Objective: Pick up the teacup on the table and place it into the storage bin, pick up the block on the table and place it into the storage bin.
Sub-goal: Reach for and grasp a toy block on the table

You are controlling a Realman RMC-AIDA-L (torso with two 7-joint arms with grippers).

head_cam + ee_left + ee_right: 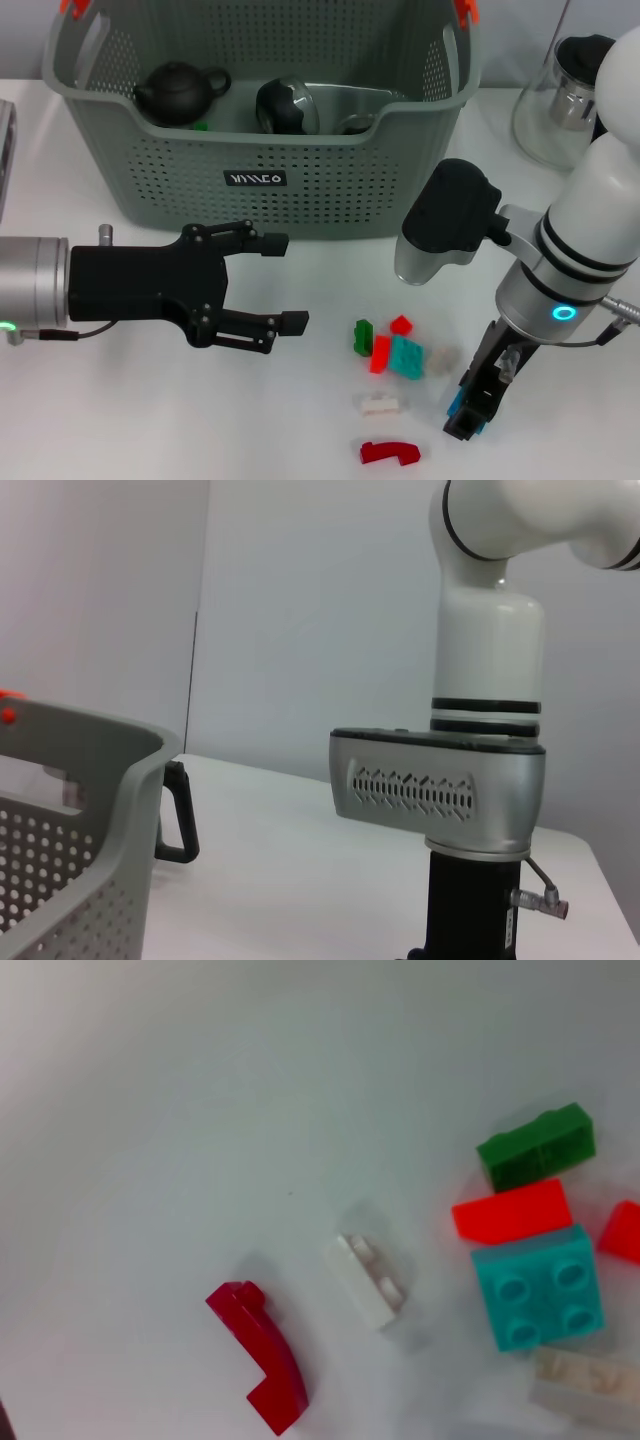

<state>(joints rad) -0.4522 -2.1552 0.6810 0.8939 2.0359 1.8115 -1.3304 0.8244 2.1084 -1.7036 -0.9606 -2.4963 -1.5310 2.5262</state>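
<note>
The grey perforated storage bin [300,180] stands at the back of the table, and its rim [110,780] shows in the left wrist view. Inside it a dark glossy teacup [287,106] lies next to a black teapot [180,92]. Loose blocks lie front right: green [363,336], orange-red [380,353], teal [407,356], white [382,404] and dark red [390,452]. My right gripper [472,412] points down just right of them, closing on a small blue block [464,405]. My left gripper [288,282] hovers open in front of the bin, holding nothing.
A glass pitcher [555,100] with a dark lid stands at the back right beside the bin. A grey object [5,140] sits at the left edge. The right wrist view shows the same blocks: green [537,1146], teal [540,1288], white [366,1281], dark red [262,1354].
</note>
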